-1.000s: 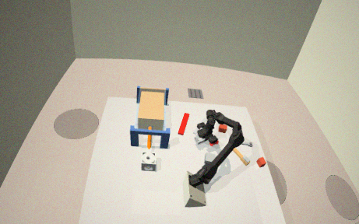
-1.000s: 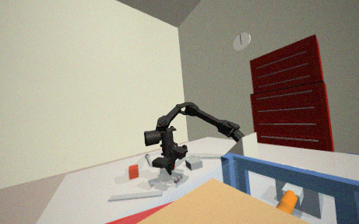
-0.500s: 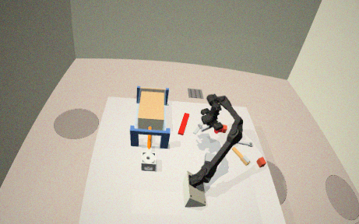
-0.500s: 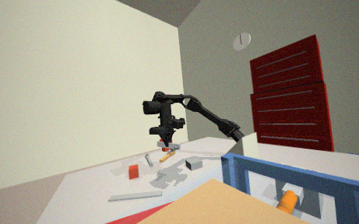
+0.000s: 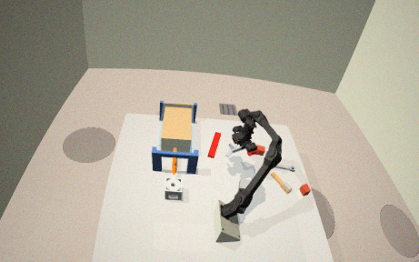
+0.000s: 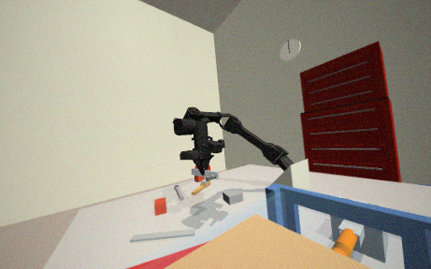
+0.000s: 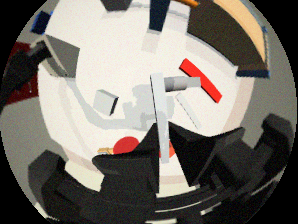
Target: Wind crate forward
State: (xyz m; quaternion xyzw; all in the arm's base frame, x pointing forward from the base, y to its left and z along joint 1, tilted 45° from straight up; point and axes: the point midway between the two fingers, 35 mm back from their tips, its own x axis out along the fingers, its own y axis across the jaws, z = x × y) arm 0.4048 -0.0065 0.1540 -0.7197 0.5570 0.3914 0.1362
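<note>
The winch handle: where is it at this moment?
In the top view, the winch handle hangs clamped in the tool, lifted above the bench, right of the red bar.

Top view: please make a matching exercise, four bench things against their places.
1 crate
2 winch
3 grey handle
4 red bar

A lying flat, right of the cubby
B between the fingers of the pincer
C inside the cubby
D before the cubby's mouth, at the end of the orange strap

Pairs: 1-C, 2-D, 3-B, 4-A
</note>
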